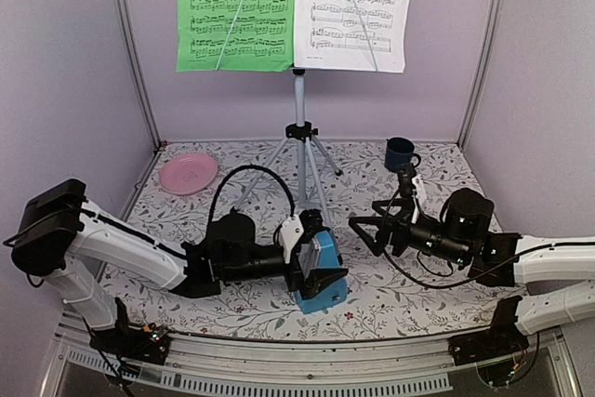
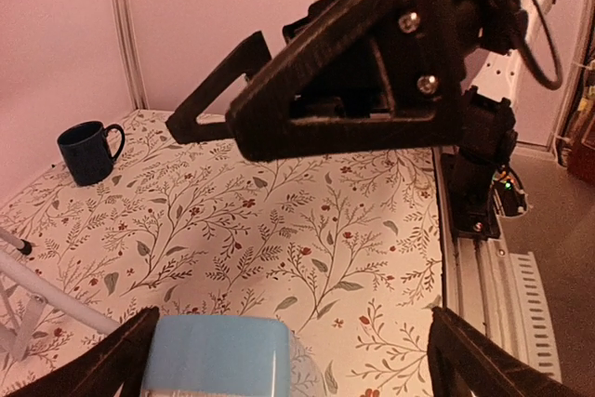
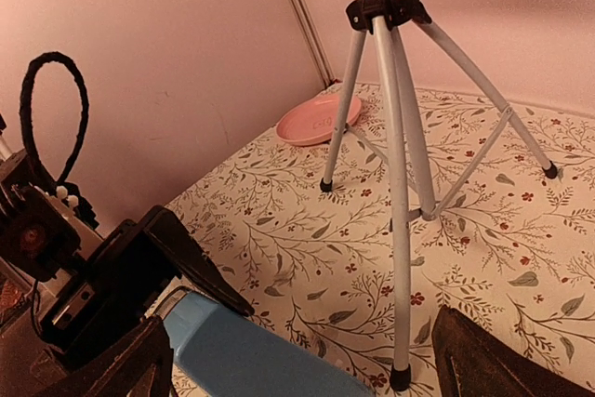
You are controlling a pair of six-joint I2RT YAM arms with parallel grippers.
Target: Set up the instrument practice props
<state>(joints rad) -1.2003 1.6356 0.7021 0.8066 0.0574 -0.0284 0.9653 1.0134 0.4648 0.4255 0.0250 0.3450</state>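
Observation:
The music stand [image 1: 299, 132] rises on its silver tripod at the back middle, with a green page [image 1: 237, 11] and a white page [image 1: 353, 6] of sheet music on it. A light-blue metronome [image 1: 316, 302] rests on the flowered table just in front of the tripod. My left gripper [image 1: 323, 253] straddles it with its jaws open; in the left wrist view the metronome [image 2: 216, 355] lies close to the left finger, with a wide gap to the right one. My right gripper [image 1: 364, 234] hovers open and empty to the metronome's right, facing the tripod [image 3: 395, 183].
A dark blue mug [image 1: 400, 152] stands at the back right and a pink plate [image 1: 188, 174] at the back left. The two grippers are near each other over the table's middle. Pale walls close in the sides and back.

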